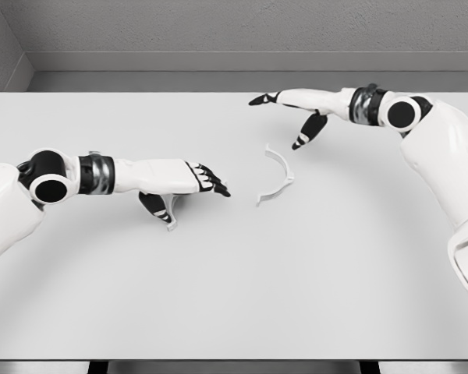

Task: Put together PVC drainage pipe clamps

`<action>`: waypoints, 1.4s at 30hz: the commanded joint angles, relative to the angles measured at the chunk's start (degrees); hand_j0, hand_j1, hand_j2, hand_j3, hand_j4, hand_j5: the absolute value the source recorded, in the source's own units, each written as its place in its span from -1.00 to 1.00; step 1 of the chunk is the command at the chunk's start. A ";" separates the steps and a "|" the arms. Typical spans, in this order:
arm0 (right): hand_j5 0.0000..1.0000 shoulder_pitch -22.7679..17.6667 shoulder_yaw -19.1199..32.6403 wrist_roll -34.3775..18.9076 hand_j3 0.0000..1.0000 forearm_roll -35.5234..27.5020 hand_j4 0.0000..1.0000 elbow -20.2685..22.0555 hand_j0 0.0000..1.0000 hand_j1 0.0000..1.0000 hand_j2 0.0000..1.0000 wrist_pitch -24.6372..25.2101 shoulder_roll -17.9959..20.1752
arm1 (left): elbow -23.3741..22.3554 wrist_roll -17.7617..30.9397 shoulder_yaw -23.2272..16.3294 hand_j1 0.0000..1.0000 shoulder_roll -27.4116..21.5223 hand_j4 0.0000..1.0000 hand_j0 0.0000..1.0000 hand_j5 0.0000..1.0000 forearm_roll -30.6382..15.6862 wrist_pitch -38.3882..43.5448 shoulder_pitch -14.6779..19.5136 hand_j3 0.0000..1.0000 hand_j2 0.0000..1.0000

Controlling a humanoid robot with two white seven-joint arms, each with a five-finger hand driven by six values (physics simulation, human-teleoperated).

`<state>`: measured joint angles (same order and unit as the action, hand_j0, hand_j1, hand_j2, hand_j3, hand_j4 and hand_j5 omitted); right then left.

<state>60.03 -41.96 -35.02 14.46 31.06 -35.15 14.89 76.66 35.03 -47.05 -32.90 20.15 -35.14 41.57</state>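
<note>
White plastic is all that marks the task's parts against the pale table [218, 312]. One curved clamp half [278, 176] lies free near the middle of the table, slightly right of centre, its arc bulging to the right and its long axis running from far to near, tilted a little toward the near left. A second white clamp piece [170, 212] is seen under the left hand [189, 181], where it appears to be pinched between the thumb and the underside of the hand, while the long fingers are held out flat toward the right; how firmly it is held cannot be told.

The right hand [300, 109] is held above the far right of the table with its fingers extended and relaxed, nothing being grasped; one dark fingertip is angled down toward the far end of the free half.

The free half lies to the right of the left hand and just near-left of the right hand. It is judged that the right hand is the nearer one, so a short descent toward the near left would probably be called for to take the arc across its narrow width.
</note>
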 commanded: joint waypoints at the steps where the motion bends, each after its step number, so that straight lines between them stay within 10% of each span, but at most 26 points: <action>1: 1.00 0.00 0.12 0.02 1.00 -0.05 1.00 -0.56 1.00 1.00 1.00 0.15 -0.91 | -0.02 -0.03 0.02 1.00 0.38 1.00 1.00 1.00 -0.20 0.14 0.00 1.00 1.00; 26: 1.00 0.09 -0.41 0.02 1.00 2.50 1.00 -1.00 1.00 1.00 1.00 0.15 -2.58 | -4.06 -0.03 0.46 1.00 5.92 1.00 1.00 1.00 0.15 0.14 2.37 1.00 1.00; 32: 1.00 0.18 -0.41 0.02 1.00 5.05 1.00 -1.35 1.00 1.00 1.00 0.15 -2.58 | 2.62 -0.03 2.66 1.00 -3.40 1.00 1.00 1.00 -3.19 0.14 0.44 1.00 1.00; 42: 1.00 0.26 -0.41 0.02 1.00 8.21 1.00 -1.35 1.00 1.00 1.00 0.15 -2.76 | -4.15 -0.03 2.66 1.00 4.34 1.00 1.00 1.00 1.91 0.14 -0.35 1.00 1.00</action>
<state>60.29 -42.56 -35.02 22.82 29.67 -35.16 12.18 73.94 35.03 -44.48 -29.85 21.88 -35.14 41.22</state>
